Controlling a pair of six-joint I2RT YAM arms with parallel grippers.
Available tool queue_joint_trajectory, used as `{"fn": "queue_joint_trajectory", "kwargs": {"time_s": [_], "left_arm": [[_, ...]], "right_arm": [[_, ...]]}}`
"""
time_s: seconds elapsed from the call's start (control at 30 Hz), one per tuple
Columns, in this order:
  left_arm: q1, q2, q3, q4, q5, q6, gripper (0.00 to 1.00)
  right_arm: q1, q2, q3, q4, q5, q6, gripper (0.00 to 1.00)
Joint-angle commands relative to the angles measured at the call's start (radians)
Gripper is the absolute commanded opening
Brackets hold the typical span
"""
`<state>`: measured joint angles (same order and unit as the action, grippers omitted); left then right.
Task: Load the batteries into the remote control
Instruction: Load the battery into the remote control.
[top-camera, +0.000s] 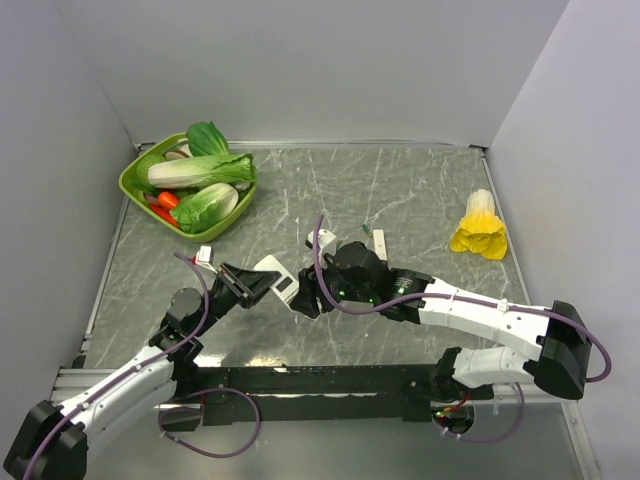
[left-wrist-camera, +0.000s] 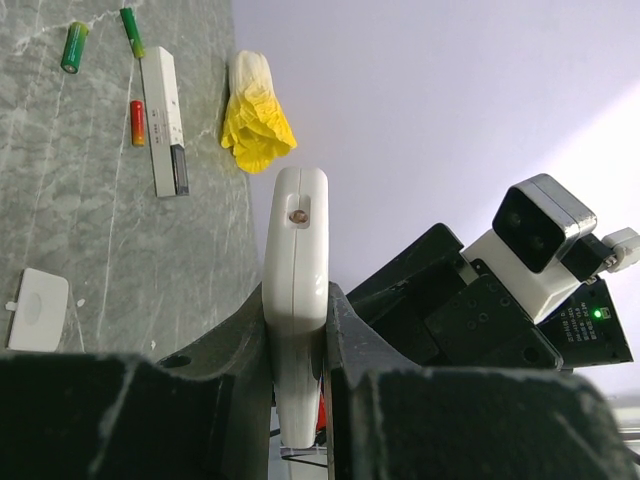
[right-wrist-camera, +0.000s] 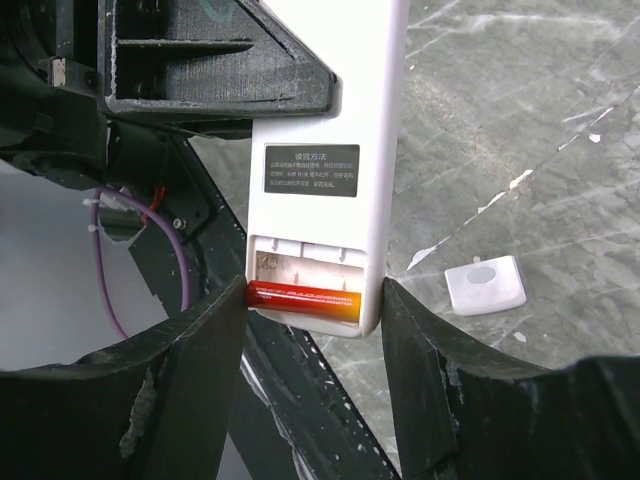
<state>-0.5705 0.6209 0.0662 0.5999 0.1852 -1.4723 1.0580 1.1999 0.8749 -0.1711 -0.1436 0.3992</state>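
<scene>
My left gripper is shut on the white remote control and holds it edge-on above the table; both show at centre in the top view. In the right wrist view the remote's back faces the camera with its battery compartment open. One orange-red battery lies across the lower slot. My right gripper clamps across that end: the left finger touches the battery's end and the right finger touches the remote's side. A second orange-red battery lies on the table.
A white-and-black bar, a green battery and a thin green piece lie near the second battery. The white compartment cover lies on the table. A green bowl of vegetables stands back left, a yellow object back right.
</scene>
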Motion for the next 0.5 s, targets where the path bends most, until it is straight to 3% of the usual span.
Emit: {"fn": "queue_joint_trajectory", "kwargs": {"time_s": [0.0, 0.17, 0.37, 0.47], "left_arm": [[0.006, -0.026, 0.001, 0.040, -0.006, -0.036, 0.01], [0.011, -0.036, 0.000, 0.049, 0.002, -0.043, 0.01], [0.012, -0.047, 0.004, 0.084, 0.013, -0.040, 0.01], [0.012, -0.059, -0.008, 0.133, 0.011, -0.042, 0.01]], "right_arm": [[0.005, 0.004, -0.008, 0.031, -0.008, -0.008, 0.57], [0.002, 0.012, -0.019, 0.041, -0.022, 0.003, 0.49], [-0.010, 0.032, -0.033, 0.054, -0.074, 0.024, 0.27], [-0.027, 0.040, -0.051, 0.080, -0.109, 0.052, 0.24]]}}
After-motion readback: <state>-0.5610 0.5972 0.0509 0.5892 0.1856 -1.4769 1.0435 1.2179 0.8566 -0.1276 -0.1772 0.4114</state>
